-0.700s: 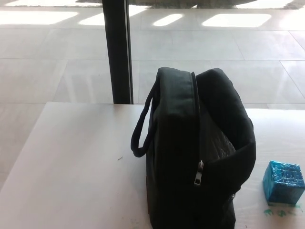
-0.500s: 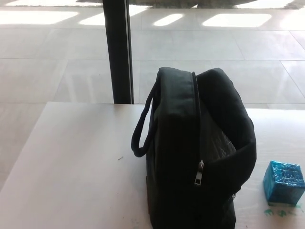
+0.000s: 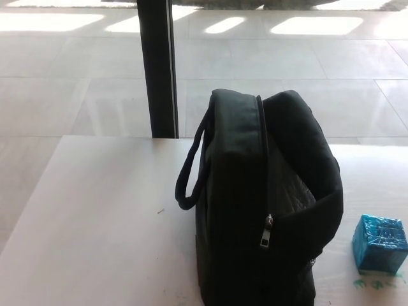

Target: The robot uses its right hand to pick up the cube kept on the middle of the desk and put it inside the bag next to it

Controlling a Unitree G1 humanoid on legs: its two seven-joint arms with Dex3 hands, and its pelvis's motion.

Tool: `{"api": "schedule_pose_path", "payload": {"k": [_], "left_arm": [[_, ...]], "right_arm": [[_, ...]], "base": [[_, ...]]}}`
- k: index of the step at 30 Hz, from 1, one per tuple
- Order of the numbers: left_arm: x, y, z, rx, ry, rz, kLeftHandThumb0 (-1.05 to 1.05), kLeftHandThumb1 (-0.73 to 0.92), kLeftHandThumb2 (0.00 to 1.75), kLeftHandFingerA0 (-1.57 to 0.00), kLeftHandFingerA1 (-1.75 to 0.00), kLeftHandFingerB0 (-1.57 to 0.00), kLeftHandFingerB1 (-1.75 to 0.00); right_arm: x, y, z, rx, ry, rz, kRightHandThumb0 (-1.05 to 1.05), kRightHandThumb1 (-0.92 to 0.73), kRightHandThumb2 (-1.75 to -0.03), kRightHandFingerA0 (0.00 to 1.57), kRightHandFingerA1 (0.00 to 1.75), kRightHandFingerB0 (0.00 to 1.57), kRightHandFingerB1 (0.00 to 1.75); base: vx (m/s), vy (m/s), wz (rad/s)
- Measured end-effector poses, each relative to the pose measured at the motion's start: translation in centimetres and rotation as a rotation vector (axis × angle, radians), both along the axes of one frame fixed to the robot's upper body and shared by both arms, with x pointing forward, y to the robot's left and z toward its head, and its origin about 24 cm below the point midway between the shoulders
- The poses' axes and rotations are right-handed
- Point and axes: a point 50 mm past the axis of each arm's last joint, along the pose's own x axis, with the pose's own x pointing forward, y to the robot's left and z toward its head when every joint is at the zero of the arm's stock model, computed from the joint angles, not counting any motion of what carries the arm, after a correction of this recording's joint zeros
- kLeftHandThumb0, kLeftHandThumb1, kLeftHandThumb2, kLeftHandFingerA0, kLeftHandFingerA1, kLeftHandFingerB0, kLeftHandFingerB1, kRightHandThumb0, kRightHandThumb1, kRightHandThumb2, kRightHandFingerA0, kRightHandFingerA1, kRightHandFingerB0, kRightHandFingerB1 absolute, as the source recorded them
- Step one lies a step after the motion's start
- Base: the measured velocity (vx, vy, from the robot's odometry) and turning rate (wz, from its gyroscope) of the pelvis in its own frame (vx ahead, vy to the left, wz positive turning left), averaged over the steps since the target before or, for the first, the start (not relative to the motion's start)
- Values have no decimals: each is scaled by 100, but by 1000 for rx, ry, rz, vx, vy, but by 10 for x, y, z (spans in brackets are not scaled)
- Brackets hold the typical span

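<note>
Cube awaiting pickup; neither hand in view.
Blue cube (image 3: 379, 244) rests on counter (image 3: 102, 217) just beside the unzipped black bag (image 3: 261, 204); fingers' state cannot be told.

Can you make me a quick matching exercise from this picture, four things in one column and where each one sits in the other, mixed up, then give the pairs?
Things:
1. bag
2. cube
3. pillar
4. zipper pull

Places:
A. on the floor beyond the desk's far edge
B. standing upright in the middle of the desk
C. hanging on the front of the bag
D. on the desk at the right edge of the picture

Pairs: 1-B, 2-D, 3-A, 4-C
</note>
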Motion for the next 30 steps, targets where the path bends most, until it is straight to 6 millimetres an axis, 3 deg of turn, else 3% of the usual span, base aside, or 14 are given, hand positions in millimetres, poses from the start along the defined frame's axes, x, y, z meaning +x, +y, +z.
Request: {"api": "schedule_pose_path", "payload": {"k": [1, 5, 6, 8, 11, 12, 15, 16, 18, 21, 23, 27, 28, 30], "left_arm": [[0, 0, -1, -3, 2, 0, -105, 54, 85, -41, -151, -34, -143], [-2, 0, -2, -10, 8, 2, -105, 55, 86, -41, -150, -31, -141], [-2, 0, -2, -11, 8, 1, -105, 55, 86, -42, -150, -32, -141], [-3, 0, -2, -13, 8, 1, -105, 55, 86, -42, -150, -32, -141], [-4, 0, -2, -15, 9, 3, -105, 53, 86, -43, -150, -37, -142], [-5, 1, -2, -15, 10, 4, -105, 53, 86, -41, -148, -37, -142], [-7, 1, -3, -16, 12, 9, -105, 55, 87, -41, -152, -32, -143], [-8, 2, -3, -15, 15, 10, -105, 55, 87, -42, -151, -31, -142], [-9, 2, -3, -16, 17, 10, -105, 55, 87, -43, -150, -32, -142], [-10, 2, -3, -17, 17, 14, -105, 55, 86, -43, -149, -31, -140], [-10, 3, -3, -17, 17, 15, -105, 55, 86, -42, -151, -32, -142], [-10, 3, -3, -17, 15, 14, -105, 55, 86, -43, -151, -31, -141], [-10, 2, -3, -17, 15, 14, -105, 53, 85, -41, -150, -33, -142], [-10, 2, -3, -19, 18, 14, -105, 53, 86, -43, -149, -34, -140]], "right_arm": [[6, -1, 8, -7, -28, 5, -70, -78, -64, 20, 30, 13, 27], [41, 4, 50, -67, -131, 88, -82, -65, -100, 0, 36, 13, 23], [49, 7, 58, -84, -146, 115, -77, -78, -64, 10, 30, 8, 23], [69, 16, 77, -124, -177, 193, -77, -78, -64, 10, 30, 8, 23], [92, 32, 95, -180, -187, 294, -81, -61, -99, 10, 48, 0, 30], [100, 40, 98, -198, -182, 336, -79, -76, -64, 14, 36, 12, 24], [116, 58, 100, -245, -153, 437, -70, -55, -96, 1, 43, 6, 30], [120, 63, 101, -255, -147, 461, -77, -72, -61, 10, 37, 8, 24], [130, 78, 101, -282, -132, 530, -83, -55, -92, 6, 47, 9, 29], [139, 93, 98, -322, -105, 598, -81, -72, -64, 10, 38, 11, 23], [144, 101, 93, -346, -78, 632, -87, -60, -100, 9, 50, 5, 28], [151, 117, 81, -416, 1, 708, -83, -77, -63, 15, 40, 6, 25], [152, 120, 79, -433, 18, 720, -77, -57, -101, 6, 50, 0, 26], [156, 126, 75, -468, 59, 752, -80, -59, -100, 5, 51, 6, 21]], "base": [[0, 0, 0], [0, 0, 0], [0, 0, 0], [0, 0, 0], [0, 0, 0], [0, 0, 0], [0, 0, 0], [0, 0, 0], [0, 0, 0], [0, 0, 0], [0, 0, 0], [0, 0, 0], [0, 0, 0], [0, 0, 0]]}}
